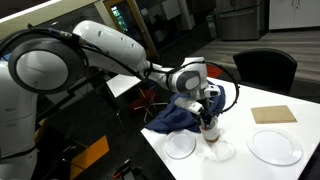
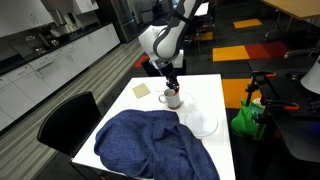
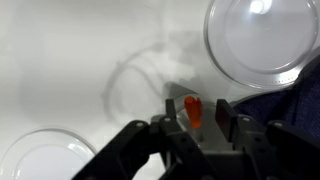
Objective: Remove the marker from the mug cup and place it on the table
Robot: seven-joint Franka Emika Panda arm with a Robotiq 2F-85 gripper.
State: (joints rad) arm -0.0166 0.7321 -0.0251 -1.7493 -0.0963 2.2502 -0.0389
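White table [image 2: 205, 88] bears two plates [image 3: 262, 40], a blue cloth [image 2: 150, 145] and the mug [image 2: 172, 99]. Right over the mug hangs the gripper [image 3: 193, 122], closing on the marker [image 3: 192, 106], whose red-orange tip stands between its fingers; whether its lower end sits inside the mug cannot be told

mug cup [image 2: 172, 99]: on the tabletop [image 2: 203, 92], under the tool [image 2: 172, 86]
marker [image 3: 192, 110]: between the tool's fingers [image 3: 222, 114]
cloth [image 2: 150, 145]: on the tabletop, beside the mug cup
plates [image 1: 273, 147]: flanking the mug cup
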